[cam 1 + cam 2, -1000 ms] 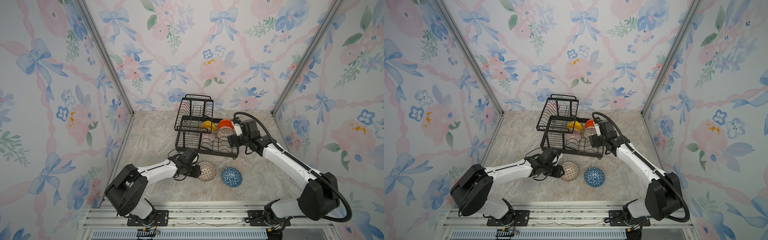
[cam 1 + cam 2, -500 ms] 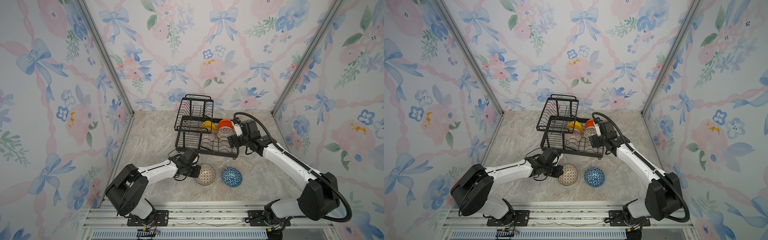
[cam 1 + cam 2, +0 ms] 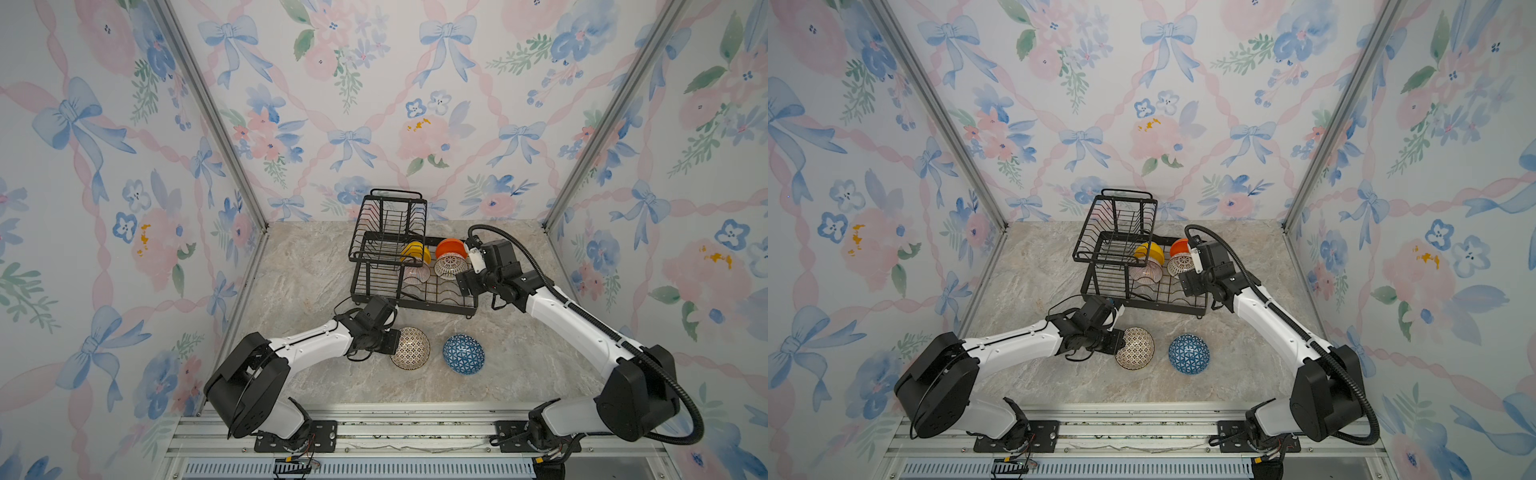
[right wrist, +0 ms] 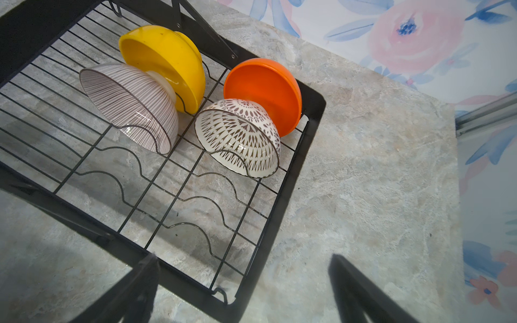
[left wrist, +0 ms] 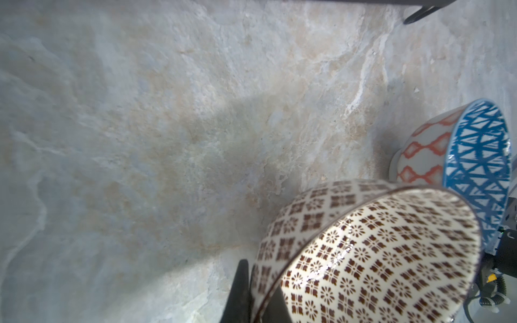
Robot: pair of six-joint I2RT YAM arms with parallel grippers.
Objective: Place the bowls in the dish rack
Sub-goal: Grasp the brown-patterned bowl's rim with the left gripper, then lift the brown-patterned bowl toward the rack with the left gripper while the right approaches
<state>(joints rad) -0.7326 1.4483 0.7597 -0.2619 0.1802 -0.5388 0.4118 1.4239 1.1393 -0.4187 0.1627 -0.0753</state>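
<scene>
- No text, label, brand, number or sign could be read in any of the views

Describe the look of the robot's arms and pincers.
Both arms have white tubular links, black joints and bulky rounded black shoulder housings. The right arm carries a thick ribbed black hose looping from wrist to base; the left arm lacks one. The left pincer and right pincer are black, with slim flat fingers.
</scene>
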